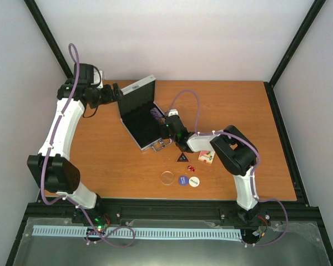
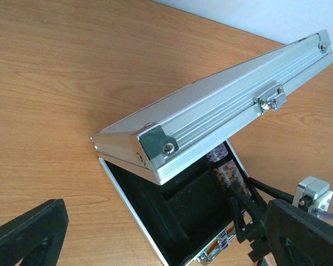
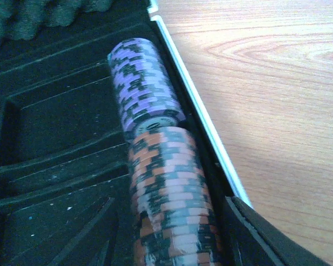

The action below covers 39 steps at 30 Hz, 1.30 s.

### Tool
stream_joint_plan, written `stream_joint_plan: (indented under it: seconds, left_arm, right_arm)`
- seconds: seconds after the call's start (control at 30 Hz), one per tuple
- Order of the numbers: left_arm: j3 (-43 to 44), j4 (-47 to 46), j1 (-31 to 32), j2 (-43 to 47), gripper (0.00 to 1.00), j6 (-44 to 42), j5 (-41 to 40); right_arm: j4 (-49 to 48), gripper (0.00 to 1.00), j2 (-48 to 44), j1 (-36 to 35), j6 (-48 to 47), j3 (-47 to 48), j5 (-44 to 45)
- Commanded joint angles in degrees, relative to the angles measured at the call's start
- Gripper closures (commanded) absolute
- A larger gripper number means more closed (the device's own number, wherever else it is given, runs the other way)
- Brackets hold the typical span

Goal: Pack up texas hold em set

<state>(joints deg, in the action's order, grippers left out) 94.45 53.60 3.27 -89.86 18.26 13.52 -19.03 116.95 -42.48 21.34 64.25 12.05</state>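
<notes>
chips in, rest out

two chip stacks (image 3: 155, 144) lie in the open case (image 1: 140, 126). the card box (image 1: 206, 157), triangle (image 1: 182, 158), dice (image 1: 191, 168) and discs (image 1: 182, 180) wait on the worktop (image 1: 238, 111). the left hand (image 1: 115, 93) is spread by the lid (image 2: 222, 111). the right hand (image 1: 167, 123) may be on the chips, but its grip is hidden.

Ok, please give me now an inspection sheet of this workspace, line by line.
Surface: wooden table, no stains seen.
Job's things: silver case open, lid raised; purple chip stack and orange chip stack end to end in its foam; black triangle, red dice, card box, clear disc, blue disc, white disc outside on the table.
Clutter: nothing seen.
Grippers: left gripper open near the lid; right gripper at the chip stacks, jaws unclear.
Cables: purple cables loop along both arms.
Surroundings: white walls, black frame posts.
</notes>
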Motion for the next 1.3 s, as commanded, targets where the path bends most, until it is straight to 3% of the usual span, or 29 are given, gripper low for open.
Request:
stream_joint_plan:
  seconds: [0.0,0.07,0.17,0.27,0.43,0.5,0.67,0.93,1.27]
  left_arm:
    - [1.0,-1.0,0.1,-0.5,0.00,0.0,0.7]
    - [1.0,-1.0,0.1,-0.5,0.00,0.0,0.9]
    - [1.2,-1.1,0.1,-0.5,0.00,0.0,0.8]
    - [1.8,-1.0,0.2,-0.5,0.00,-0.1,0.9]
    - [3.0,-0.9,0.2,-0.6,0.00,0.2,1.2]
    - [3.4,-1.0,0.2,-0.5,0.00,0.3,1.4]
    - [4.3,-0.9,0.1,-0.6,0.00,0.4,1.7]
    - [5.7,-0.6,0.1,-1.2,0.00,0.6,1.6]
    - [10.3,-0.3,0.1,-0.6,0.00,2.4,1.6]
  right_arm:
    - [7.7,0.45,1.3,-0.2,1.6,-0.7,1.8]
    - [9.1,0.36,0.4,-0.2,1.3,-0.1,2.0]
    - [12.6,0.33,-1.3,-0.2,-0.7,1.8,1.4]
    - [16.1,0.14,-3.7,-0.2,-3.7,4.2,-1.3]
    - [23.8,0.09,-6.2,-0.1,-7.8,9.8,-6.0]
    - [26.3,0.01,-7.3,0.0,-8.2,11.6,-5.8]
    - [32.8,0.00,-9.0,2.3,-6.3,16.4,-8.2]
    - [44.9,0.00,-7.2,6.2,-4.6,21.0,-18.9]
    - [71.6,0.00,-10.6,9.0,-5.7,25.8,-4.0]
